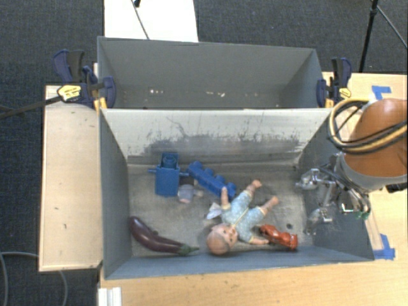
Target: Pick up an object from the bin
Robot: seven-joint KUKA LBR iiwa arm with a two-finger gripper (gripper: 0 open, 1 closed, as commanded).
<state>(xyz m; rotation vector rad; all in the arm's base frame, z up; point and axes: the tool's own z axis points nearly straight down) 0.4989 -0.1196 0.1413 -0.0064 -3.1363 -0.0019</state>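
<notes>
The gripper (317, 199) hangs low inside the grey bin (210, 139), close to its right wall and above bare floor; whether it is wide or narrow I cannot tell; no thing can be seen in it; nearest to it, down and to its left by the front wall, lies a small red toy (279, 237), and just beside that, perhaps touching it, a baby doll (241, 217) in pale blue, on its back on a slant with the head toward the front wall and the legs toward the gripper; either could serve as the thing to pick; the red toy looks hard, light and narrow, so it should be taken across its short width, though it lies so near the front wall and the doll's arm that there may be little room around it; the doll is probably light too, with a rounded head that would likely slip and thin limbs that may swing, so the clothed trunk seems the surest hold, the cloth giving some grip; well apart on the left lie a purple toy aubergine (156, 238), smooth, curved and apt to roll, a square blue block (167, 177) and a long blue studded piece (209, 178), both stiff with flat sides, with a small pale thing (186, 195) between them.
</notes>
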